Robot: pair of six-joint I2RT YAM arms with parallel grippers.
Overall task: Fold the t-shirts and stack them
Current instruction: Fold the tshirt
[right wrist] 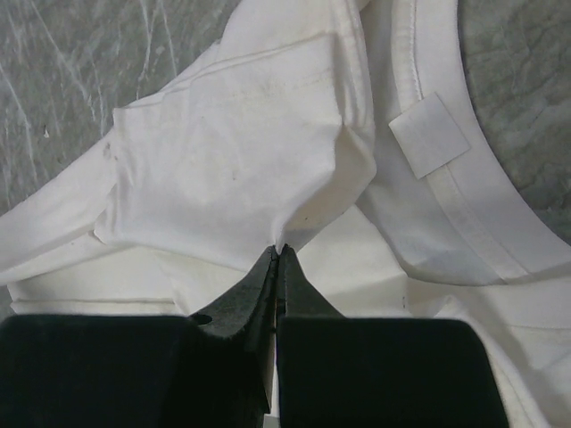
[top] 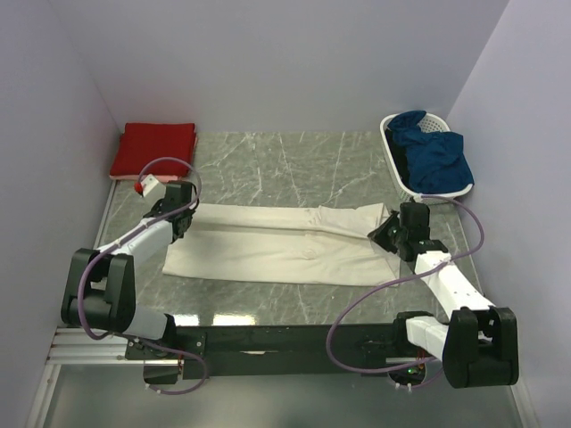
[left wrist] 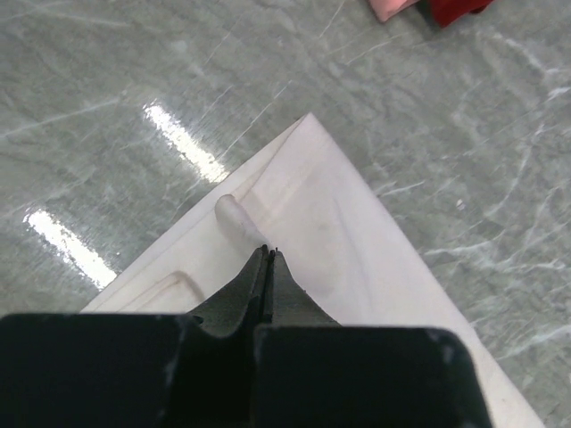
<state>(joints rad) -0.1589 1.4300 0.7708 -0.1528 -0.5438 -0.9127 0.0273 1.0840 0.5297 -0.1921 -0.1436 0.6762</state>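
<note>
Jaws clenched on both arms. Left gripper (left wrist: 268, 257) pinches a small ridge of the cream shirt (top: 268, 245) near its corner. Right gripper (right wrist: 278, 257) pinches a gathered fold; cloth spreads ahead of its tips. Red shirt (top: 153, 148) lies well beyond left jaws.

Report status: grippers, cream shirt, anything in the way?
Left gripper shut on cream t-shirt near a corner. Right gripper shut on it by the collar. Shirt folded into a long band, flat. Red t-shirt, basket off at far corners.
</note>
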